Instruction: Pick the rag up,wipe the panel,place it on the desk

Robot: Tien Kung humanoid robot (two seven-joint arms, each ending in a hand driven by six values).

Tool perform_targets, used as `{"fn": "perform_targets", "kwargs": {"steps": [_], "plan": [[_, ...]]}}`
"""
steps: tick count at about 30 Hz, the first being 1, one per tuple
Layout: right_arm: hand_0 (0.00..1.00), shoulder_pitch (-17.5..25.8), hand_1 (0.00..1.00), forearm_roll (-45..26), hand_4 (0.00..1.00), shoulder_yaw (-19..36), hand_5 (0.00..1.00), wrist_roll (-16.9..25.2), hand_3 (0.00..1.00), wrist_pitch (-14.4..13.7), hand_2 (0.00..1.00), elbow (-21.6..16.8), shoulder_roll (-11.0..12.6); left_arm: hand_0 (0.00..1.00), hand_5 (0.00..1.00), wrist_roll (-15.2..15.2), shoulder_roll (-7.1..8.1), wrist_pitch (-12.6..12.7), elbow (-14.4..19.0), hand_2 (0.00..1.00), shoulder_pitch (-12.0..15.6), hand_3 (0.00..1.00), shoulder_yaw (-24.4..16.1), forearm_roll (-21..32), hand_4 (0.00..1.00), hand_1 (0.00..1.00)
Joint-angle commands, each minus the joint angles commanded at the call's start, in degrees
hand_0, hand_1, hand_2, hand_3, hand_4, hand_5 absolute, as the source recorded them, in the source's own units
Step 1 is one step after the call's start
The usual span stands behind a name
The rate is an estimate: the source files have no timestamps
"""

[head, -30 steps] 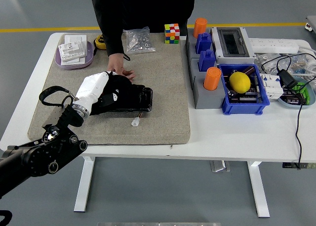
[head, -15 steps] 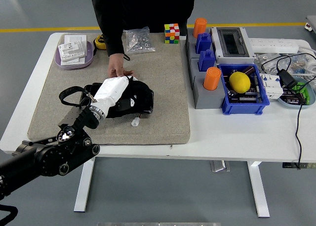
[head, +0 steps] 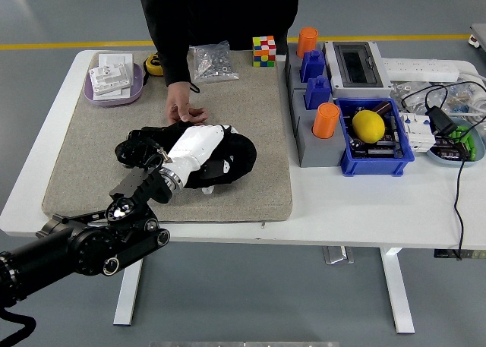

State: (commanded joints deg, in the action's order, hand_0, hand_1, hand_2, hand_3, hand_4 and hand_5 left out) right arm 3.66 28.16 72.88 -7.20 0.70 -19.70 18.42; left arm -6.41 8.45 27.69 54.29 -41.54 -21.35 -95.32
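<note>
head view, one moment of the wiping task. the left hand (head: 199,146), a white-shelled hand on a black arm that enters from the lower left corner, lies palm-down on a black rag (head: 237,159) in the middle of a grey felt mat (head: 91,153) that covers the left half of the white table (head: 364,203). the rag bulges out from under the hand toward the right. the fingers are hidden under the palm and in the dark cloth, so it cannot be told how far they are curled or whether they truly grip the rag or only press on it. the panel (head: 140,151), a dark flat piece, shows only at its left end, beside the wrist; the rest is covered by rag and hand. a person stands at the far side of the table, and the person's hand (head: 184,110) rests on the mat just beyond the panel, close to its far edge; whether it touches and steadies the panel cannot be told. the right arm does not appear.

progress, as a judgement: the rag is off the bare mat and on the panel under the hand, so the pick-up looks done and the wipe is the step in hand, with the hand toward the panel's right end. how much of the surface is already wiped cannot be read. left to do: finish the wipe, carry the rag clear, set it on the desk and release.
</note>
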Motion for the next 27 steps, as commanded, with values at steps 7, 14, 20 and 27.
{"fn": "perform_targets", "kwargs": {"steps": [7, 14, 20, 27], "plan": [[0.717, 0.12, 0.557, 0.02, 0.998, 0.27, 0.658, -0.04, 0.635, -0.04, 0.677, 0.02, -0.08, 0.264, 0.002, 0.12, 0.34, 0.16, -1.40, 0.495, 0.24, 0.388, -0.92, 0.31, 0.002, 0.161], [0.715, 0.24, 0.557, -0.03, 0.998, 0.55, 0.658, 0.03, 0.635, -0.18, 0.677, -0.02, -0.16, 0.265, 0.002, 0.14, 0.97, 0.40, -2.83, 0.496, 1.53, 0.389, -3.07, 0.03, 0.002, 0.162], [0.717, 0.35, 0.557, -0.08, 0.998, 0.63, 0.657, 0.04, 0.635, -0.20, 0.677, -0.02, -0.20, 0.265, 0.002, -0.07, 1.88, 0.49, -3.49, 0.495, 2.49, 0.389, -5.94, -0.82, 0.002, 0.162], [0.715, 0.51, 0.557, -0.05, 0.998, 0.87, 0.659, 0.06, 0.635, -0.33, 0.677, -0.09, -0.31, 0.264, 0.002, -0.13, 2.96, 0.54, -4.34, 0.496, 3.67, 0.390, -8.83, -1.65, 0.002, 0.163]]}}
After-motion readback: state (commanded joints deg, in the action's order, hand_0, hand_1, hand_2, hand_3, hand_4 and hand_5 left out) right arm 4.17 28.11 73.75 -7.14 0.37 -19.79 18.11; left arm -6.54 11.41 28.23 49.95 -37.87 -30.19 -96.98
